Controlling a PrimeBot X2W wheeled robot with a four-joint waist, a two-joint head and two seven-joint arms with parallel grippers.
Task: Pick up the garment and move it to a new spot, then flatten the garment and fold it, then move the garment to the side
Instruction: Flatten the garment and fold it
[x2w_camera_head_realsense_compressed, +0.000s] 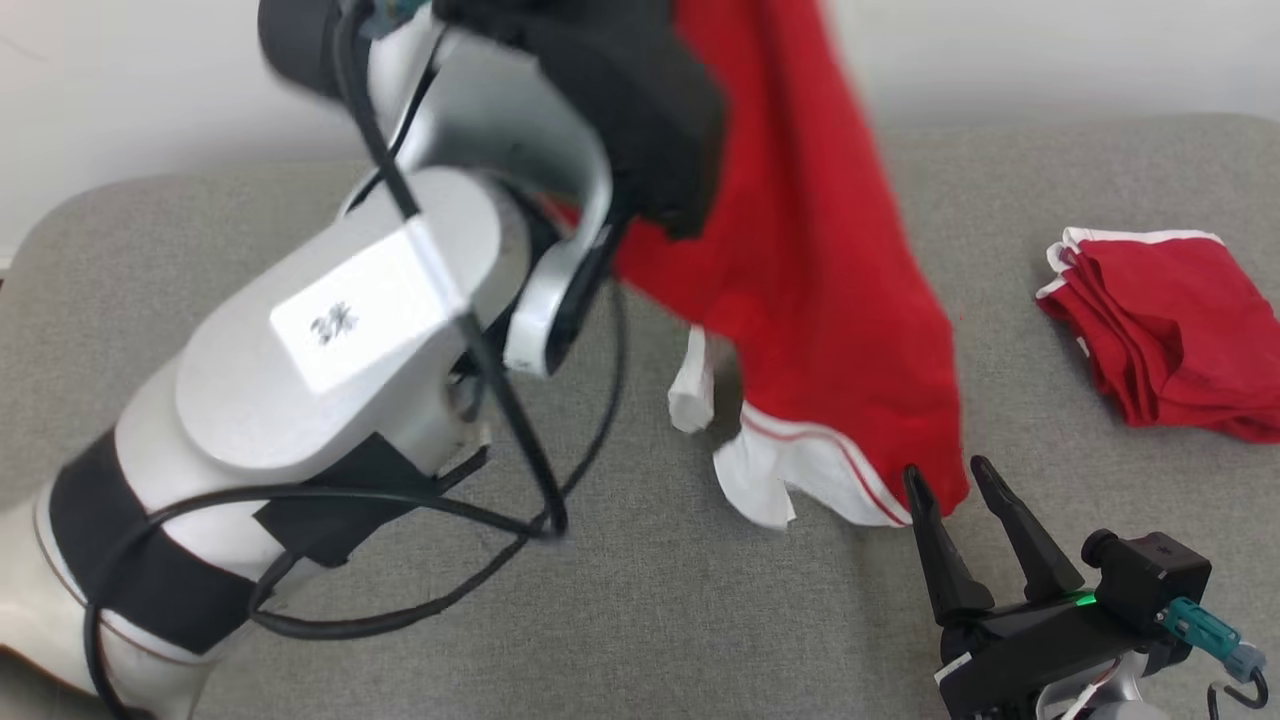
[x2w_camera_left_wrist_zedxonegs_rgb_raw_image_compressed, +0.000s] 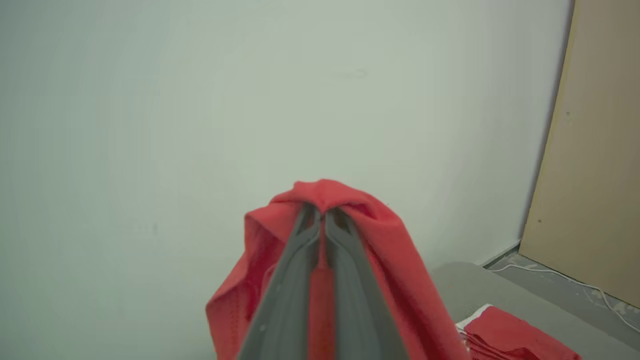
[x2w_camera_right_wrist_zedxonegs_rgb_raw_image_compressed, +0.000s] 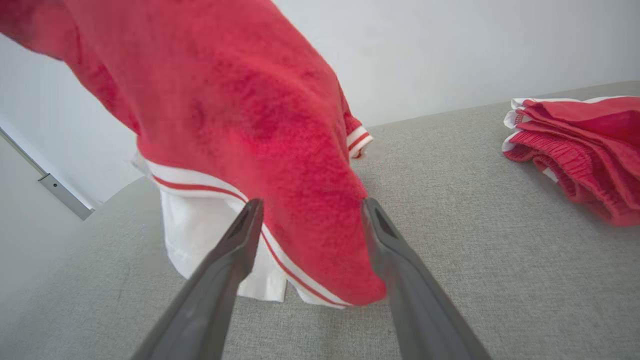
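My left gripper (x2w_camera_left_wrist_zedxonegs_rgb_raw_image_compressed: 322, 217) is clamped on the red garment (x2w_camera_head_realsense_compressed: 820, 300), which hangs over the grey cushion (x2w_camera_head_realsense_compressed: 700, 620). My right gripper (x2w_camera_head_realsense_compressed: 945, 468) is wide open and empty; I should keep it open while my left gripper lays the garment down and lets go.

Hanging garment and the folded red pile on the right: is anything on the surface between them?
Bare grey surface lies between the hanging garment and the folded pile, as the head and right wrist views show.
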